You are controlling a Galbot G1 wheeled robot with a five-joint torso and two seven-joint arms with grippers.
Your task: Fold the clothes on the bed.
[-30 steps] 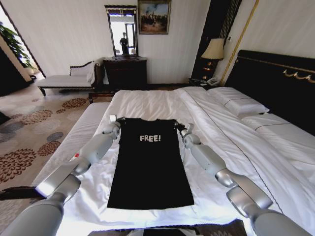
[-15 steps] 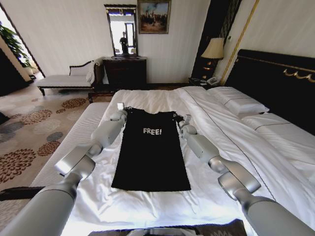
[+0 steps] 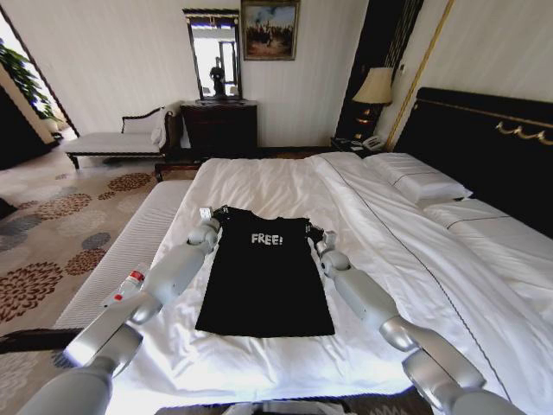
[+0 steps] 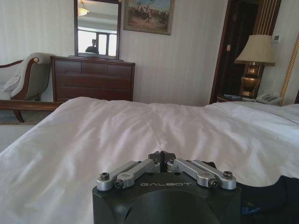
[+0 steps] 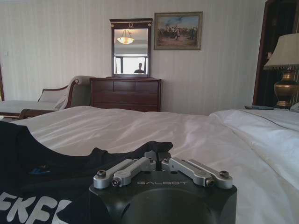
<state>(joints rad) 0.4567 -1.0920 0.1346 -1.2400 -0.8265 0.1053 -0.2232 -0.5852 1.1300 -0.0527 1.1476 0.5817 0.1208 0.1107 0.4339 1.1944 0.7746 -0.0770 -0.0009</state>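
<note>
As it lies flat on the bed (image 3: 259, 177), the black T-shirt (image 3: 264, 281), soft and light, is pinched at its shoulders, apparently, by the left gripper (image 3: 210, 221) and right gripper (image 3: 320, 243).

White "FREE!" on the black T-shirt (image 3: 265, 277); "GALBOT" on both claw housings.

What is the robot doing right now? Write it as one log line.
left end effector: shut on T-shirt shoulder | right end effector: shut on other shoulder | T-shirt: flat on bed

white bed (image 3: 276, 177) carries a flat black t-shirt (image 3: 266, 281) and pillows (image 3: 419, 177)
</note>
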